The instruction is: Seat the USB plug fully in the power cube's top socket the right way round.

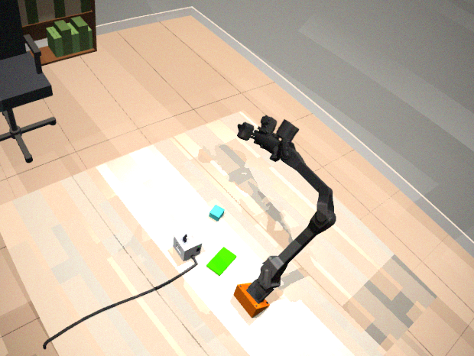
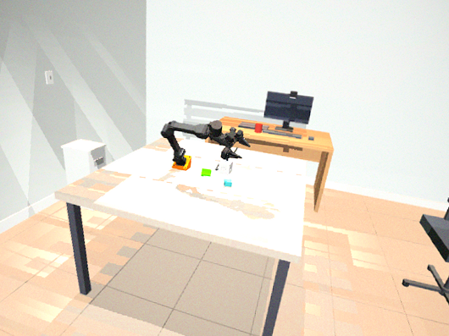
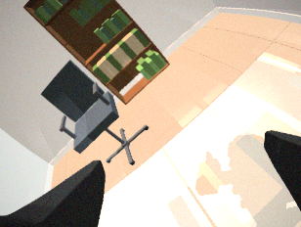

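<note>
open air above table, well away from power cube (image 1: 186,247), cable (image 1: 145,291) beside it, cyan block (image 1: 216,211) nearby
</note>
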You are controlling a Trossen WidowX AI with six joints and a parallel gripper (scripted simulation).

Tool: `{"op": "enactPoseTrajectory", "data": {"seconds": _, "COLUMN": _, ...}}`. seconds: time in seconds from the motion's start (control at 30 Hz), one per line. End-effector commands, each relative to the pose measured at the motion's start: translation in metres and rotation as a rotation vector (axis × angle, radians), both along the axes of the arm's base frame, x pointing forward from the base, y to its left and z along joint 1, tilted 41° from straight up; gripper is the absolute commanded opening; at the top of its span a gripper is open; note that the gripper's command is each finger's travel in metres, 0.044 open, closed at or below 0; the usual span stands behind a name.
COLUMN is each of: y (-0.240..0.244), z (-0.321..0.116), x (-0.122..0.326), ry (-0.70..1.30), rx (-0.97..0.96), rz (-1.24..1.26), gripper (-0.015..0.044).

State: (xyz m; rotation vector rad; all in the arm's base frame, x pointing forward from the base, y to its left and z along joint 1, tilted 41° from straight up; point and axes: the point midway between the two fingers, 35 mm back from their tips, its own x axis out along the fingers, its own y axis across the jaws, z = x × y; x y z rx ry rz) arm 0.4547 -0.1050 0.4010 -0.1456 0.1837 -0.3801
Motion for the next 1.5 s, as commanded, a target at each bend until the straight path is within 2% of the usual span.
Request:
{"op": "enactPoseTrajectory", "data": {"seconds": 0.0, "y": 0.035, "z": -0.066, "x": 0.019, "ry": 0.244, "rx": -0.034, "rz": 0.072, "gripper": 0.0440}}
{"op": "enactPoseTrajectory", "data": {"seconds": 0.2, "y": 0.087, "z": -0.158, "x": 0.023, "ry": 0.617, "rx": -0.148, "rz": 0.196, "gripper": 0.0440}}
{"op": "enactPoseTrajectory", "data": {"seconds": 0.37, "y": 0.133, "z": -0.231, "x": 0.003, "ry": 0.958, "rx": -0.305, "rz": 0.336, "gripper": 0.0440}}
{"op": "enactPoseTrajectory", "data": {"seconds": 0.6, "y": 0.190, "z": -0.318, "x": -0.062, "ry": 1.488, "rx": -0.644, "rz": 0.591, "gripper": 0.0440}}
{"op": "enactPoseTrajectory", "data": {"seconds": 0.8, "y": 0.220, "z": -0.358, "x": -0.130, "ry": 1.927, "rx": -1.011, "rz": 0.816, "gripper": 0.0440}}
{"op": "enactPoseTrajectory", "data": {"seconds": 1.47, "y": 0.221, "z": -0.364, "x": -0.136, "ry": 1.950, "rx": -1.032, "rz": 0.827, "gripper": 0.0440}}
